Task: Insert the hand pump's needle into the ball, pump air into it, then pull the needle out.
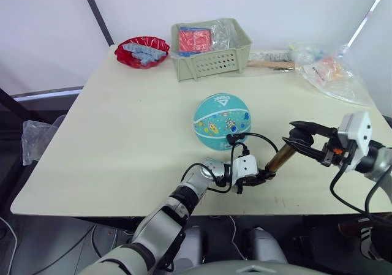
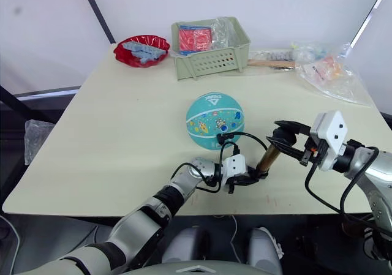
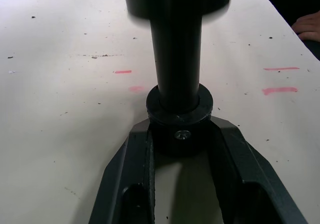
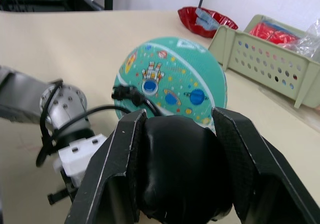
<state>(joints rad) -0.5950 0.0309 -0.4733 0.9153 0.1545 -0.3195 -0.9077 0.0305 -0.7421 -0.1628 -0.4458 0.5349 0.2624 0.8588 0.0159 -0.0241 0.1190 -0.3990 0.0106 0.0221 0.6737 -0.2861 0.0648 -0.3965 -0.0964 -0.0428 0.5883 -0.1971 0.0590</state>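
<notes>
A teal ball (image 1: 222, 120) with cartoon prints rests mid-table. The hand pump (image 1: 280, 157) leans tilted to its right, gold barrel rising from a black foot end (image 3: 180, 129). My left gripper (image 1: 262, 178) is shut on that foot end, pinning it at the table. At the barrel's top, my right gripper (image 1: 301, 141) is shut on the black handle (image 4: 177, 169). The thin black hose (image 1: 257, 138) loops from the foot to the ball. Its black fitting (image 4: 125, 93) sits against the ball's near side; the needle itself is hidden.
A green basket (image 1: 211, 48) with red packets and a red bowl (image 1: 142, 51) stand at the back. Plastic bags (image 1: 331, 73) lie at the back right. The table's front edge (image 1: 184, 210) runs just below my left arm. A person's fingers (image 3: 307, 27) rest beyond the table's edge.
</notes>
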